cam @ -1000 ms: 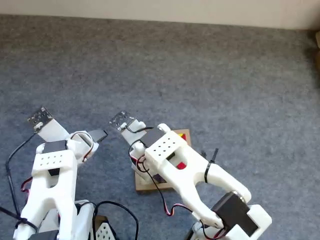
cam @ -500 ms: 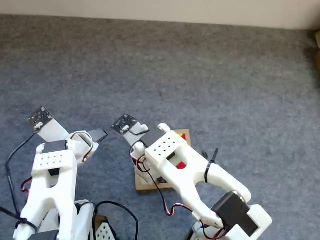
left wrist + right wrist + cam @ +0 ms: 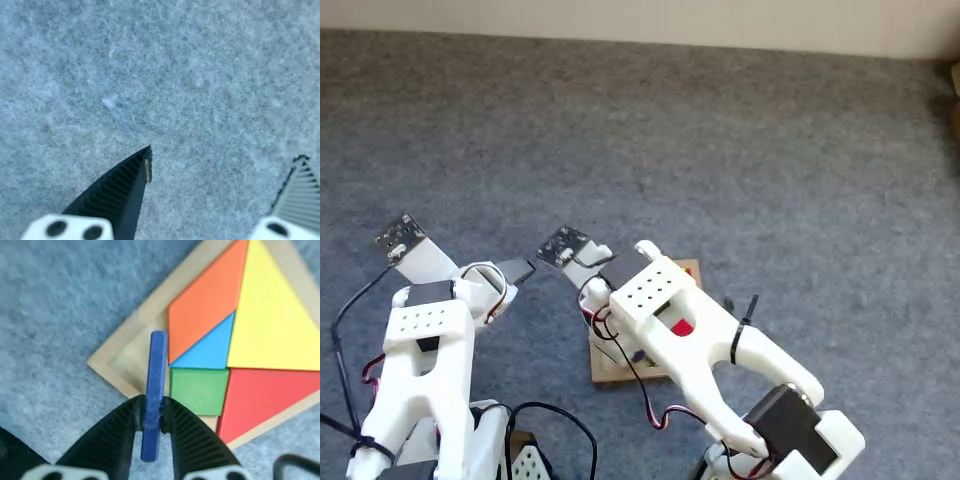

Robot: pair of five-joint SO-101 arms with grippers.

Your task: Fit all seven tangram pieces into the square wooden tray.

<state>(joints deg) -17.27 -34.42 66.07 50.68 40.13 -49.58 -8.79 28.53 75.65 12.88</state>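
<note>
Grey carpet covers the surface [image 3: 770, 150]. The right end effector [image 3: 152, 402] pinches a blue piece [image 3: 156, 365] (standing on edge) over the bare corner of the tray [image 3: 135, 322]. The left end effector [image 3: 224, 152] gapes wide above carpet.

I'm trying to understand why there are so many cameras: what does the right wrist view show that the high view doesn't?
Right wrist view: the right gripper shut on a blue piece held on edge over the bare corner of the tray, beside the orange piece, light blue piece, green piece and yellow piece lying flat. High view: the left arm and right arm side by side, the right arm covering most of the tray. Both: the tray, the red piece, the grey carpet.
</note>
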